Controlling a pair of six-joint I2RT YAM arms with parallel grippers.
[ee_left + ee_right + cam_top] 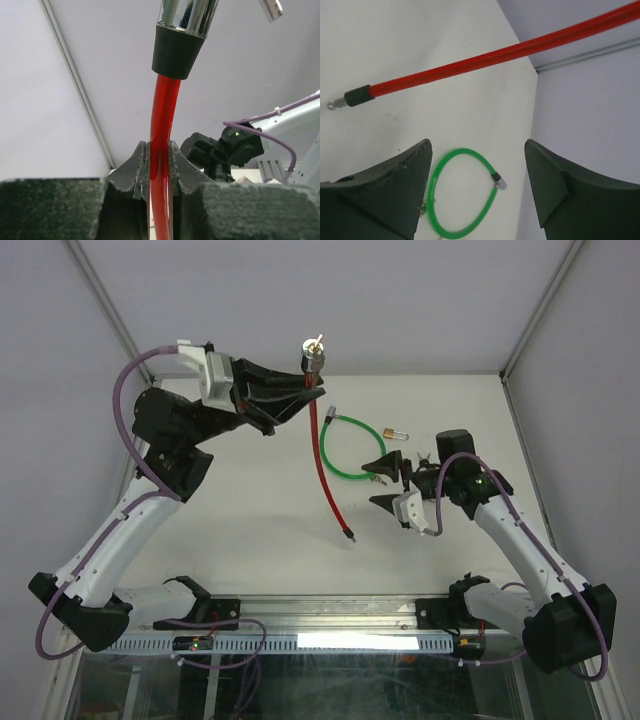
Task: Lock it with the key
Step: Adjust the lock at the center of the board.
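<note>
My left gripper (305, 398) is raised above the table, shut on a red cable lock (322, 455). In the left wrist view the red cable (162, 100) is pinched between the two pads just below its black collar and chrome cylinder (187, 17). A small metal key (314, 342) sticks out of the cylinder's top. The cable hangs down to its free end (349, 535), which has a black ferrule (357, 96) and a metal tip. My right gripper (386, 483) stands open at mid-right, with nothing between its fingers (405, 175).
A green cable loop (350, 447) lies on the white table, also seen under the right gripper (477, 145) as the green loop (436, 185). A small brass padlock (395, 432) lies beside it. White walls enclose the back and both sides.
</note>
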